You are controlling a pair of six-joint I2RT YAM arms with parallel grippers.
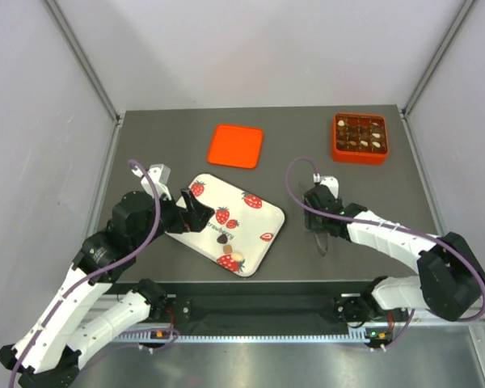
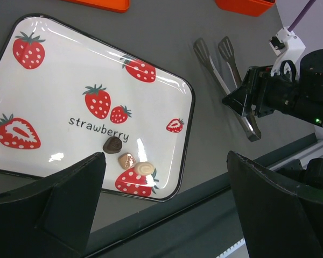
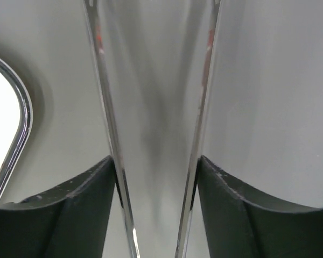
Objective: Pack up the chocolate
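Three chocolate pieces [image 2: 126,160], one dark, one light brown and one cream, lie close together by the near edge of the tray [image 2: 54,80] and are not yet packed. The tray sits at the near middle of the desk. The orange box [image 1: 360,158] stands at the far right corner of the desk with pieces in many compartments; free compartments cannot be made out. The orange lid [image 1: 236,145] lies apart near the far edge, so closing is likely still to do. The tongs [image 2: 217,76] are just right of the tray. The right gripper [image 3: 155,166] is opening, with their two arms still between its fingers. The left gripper [image 2: 166,177] hovers over the tray's left edge, fingers spread wide, holding nothing.
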